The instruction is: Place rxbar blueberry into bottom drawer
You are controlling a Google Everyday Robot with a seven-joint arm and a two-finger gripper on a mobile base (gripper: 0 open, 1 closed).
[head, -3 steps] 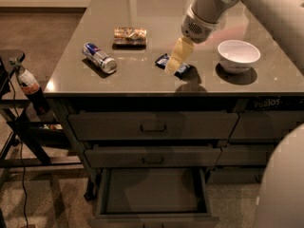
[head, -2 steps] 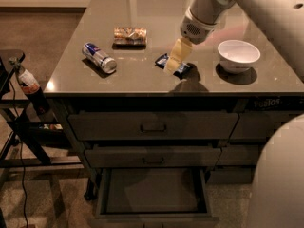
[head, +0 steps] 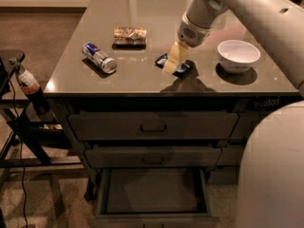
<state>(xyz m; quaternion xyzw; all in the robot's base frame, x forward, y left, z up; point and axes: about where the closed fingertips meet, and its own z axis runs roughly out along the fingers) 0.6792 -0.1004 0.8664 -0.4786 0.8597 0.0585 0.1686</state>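
The rxbar blueberry, a flat dark blue bar, lies on the grey cabinet top right of centre. My gripper hangs from the white arm straight over the bar, its pale fingers open just above it and covering its middle. The bottom drawer stands pulled open below, with a flat dark inside and nothing in it.
A blue-silver drink can lies on its side at the left. A brown-gold snack packet lies behind it. A white bowl stands at the right. Two shut drawers sit above the open one. A dark stand with a bottle is at the left.
The gripper has come down a little over the bar. The bar, can, packet and bowl have not moved.
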